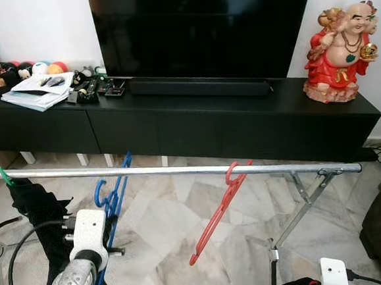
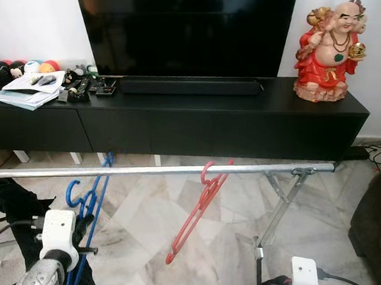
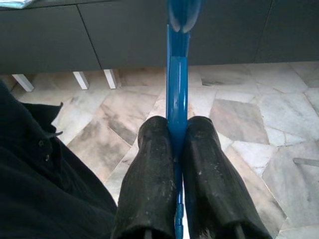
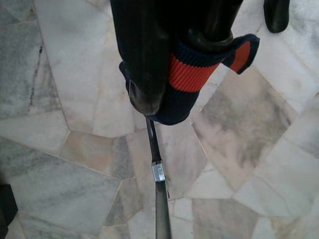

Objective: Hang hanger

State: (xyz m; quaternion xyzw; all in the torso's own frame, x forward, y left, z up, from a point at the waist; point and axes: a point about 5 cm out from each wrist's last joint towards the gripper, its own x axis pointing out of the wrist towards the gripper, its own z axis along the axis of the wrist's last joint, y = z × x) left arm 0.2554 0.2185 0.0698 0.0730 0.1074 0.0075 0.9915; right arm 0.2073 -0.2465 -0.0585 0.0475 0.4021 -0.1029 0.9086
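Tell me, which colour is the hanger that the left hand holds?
Blue. The hanger shows best in the left wrist view, clamped by the left hand.

A white wall backs a long, low black TV cabinet on short white legs. A large dark flat television screen stands on it above a slim black soundbar. A red and gold laughing Buddha figurine sits at the cabinet's right end; white papers and coloured balls crowd the left. The floor is grey-beige marble tiles.
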